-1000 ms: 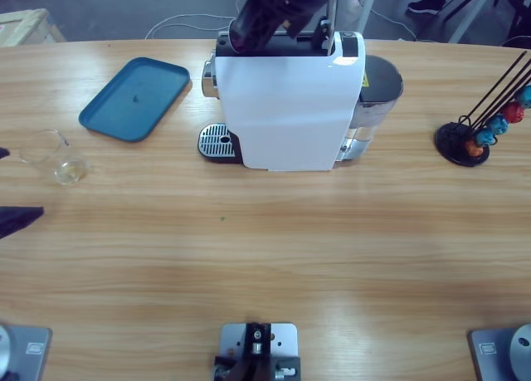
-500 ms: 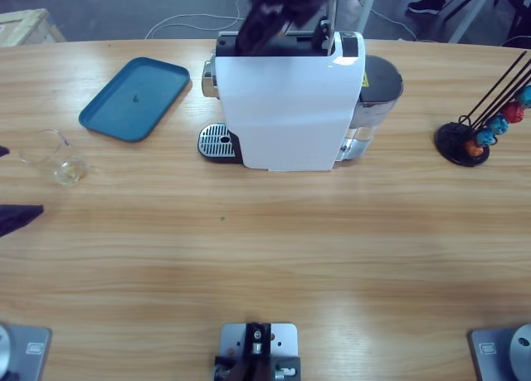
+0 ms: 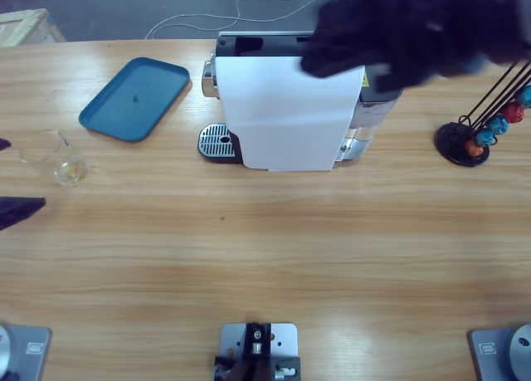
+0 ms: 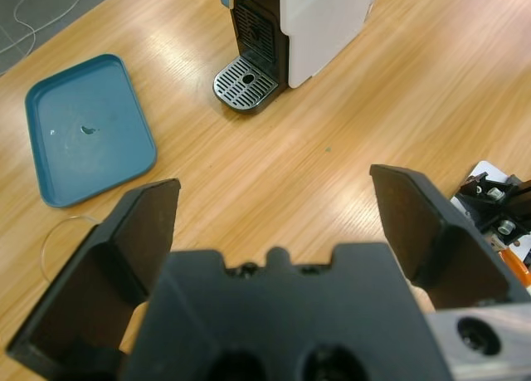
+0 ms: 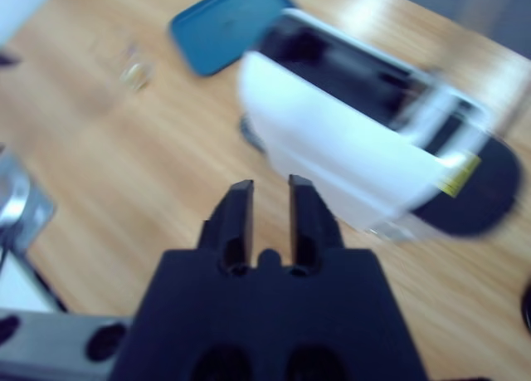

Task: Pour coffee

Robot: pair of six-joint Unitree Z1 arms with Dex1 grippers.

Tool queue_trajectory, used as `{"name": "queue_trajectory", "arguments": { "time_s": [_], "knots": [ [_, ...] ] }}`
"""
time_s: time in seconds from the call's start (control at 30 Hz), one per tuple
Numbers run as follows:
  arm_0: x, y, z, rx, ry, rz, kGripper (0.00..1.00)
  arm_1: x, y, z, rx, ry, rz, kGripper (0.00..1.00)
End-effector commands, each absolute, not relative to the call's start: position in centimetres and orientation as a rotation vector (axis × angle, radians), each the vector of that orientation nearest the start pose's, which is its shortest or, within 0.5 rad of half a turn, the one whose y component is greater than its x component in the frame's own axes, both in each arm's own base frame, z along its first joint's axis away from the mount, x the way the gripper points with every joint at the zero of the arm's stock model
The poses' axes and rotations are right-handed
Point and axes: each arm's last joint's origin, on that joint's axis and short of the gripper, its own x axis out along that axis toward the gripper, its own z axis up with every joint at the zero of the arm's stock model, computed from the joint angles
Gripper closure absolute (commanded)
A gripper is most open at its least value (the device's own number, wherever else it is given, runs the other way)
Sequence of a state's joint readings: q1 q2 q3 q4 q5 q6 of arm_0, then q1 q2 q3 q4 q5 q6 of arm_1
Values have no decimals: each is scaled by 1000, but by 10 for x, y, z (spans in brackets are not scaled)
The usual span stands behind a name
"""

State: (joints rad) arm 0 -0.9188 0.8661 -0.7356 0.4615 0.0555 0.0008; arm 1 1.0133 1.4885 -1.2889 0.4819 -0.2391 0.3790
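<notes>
Left gripper [image 4: 274, 207] spread wide, holding nothing; right gripper [image 5: 270, 211] nearly pinched, bare, above the glossy white boxy coffee machine [image 3: 286, 107].

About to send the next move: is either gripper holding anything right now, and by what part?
Nothing is held. The left gripper is wide open over bare table, and the right gripper has its fingers nearly together with nothing between them.
</notes>
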Motion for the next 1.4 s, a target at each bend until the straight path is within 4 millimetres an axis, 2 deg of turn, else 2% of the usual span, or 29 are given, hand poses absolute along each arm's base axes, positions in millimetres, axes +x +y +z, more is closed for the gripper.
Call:
{"name": "queue_trajectory", "arguments": {
  "time_s": [0.03,0.13,0.2,0.33,0.6,0.9,1.03,1.23,1.4],
  "knots": [
    [62,-80,337,283,537,-872,9,188,196,400,184,550,322,1000],
    [61,-79,342,280,532,-872,9,225,221,392,219,555,320,1000],
    [61,-79,345,280,532,-875,9,248,235,380,230,571,316,1000],
    [60,-78,348,285,538,-873,9,265,240,370,268,570,354,1000],
    [65,-84,355,294,533,-877,9,274,247,376,322,507,414,1000],
    [64,-83,360,298,538,-876,9,283,276,356,371,544,539,1000],
    [67,-88,362,292,539,-877,9,283,292,337,351,596,581,1000],
    [68,-89,362,289,544,-873,9,276,311,293,295,694,609,1000],
    [69,-90,362,292,549,-873,9,275,324,274,263,732,635,1000]
  ]
}}
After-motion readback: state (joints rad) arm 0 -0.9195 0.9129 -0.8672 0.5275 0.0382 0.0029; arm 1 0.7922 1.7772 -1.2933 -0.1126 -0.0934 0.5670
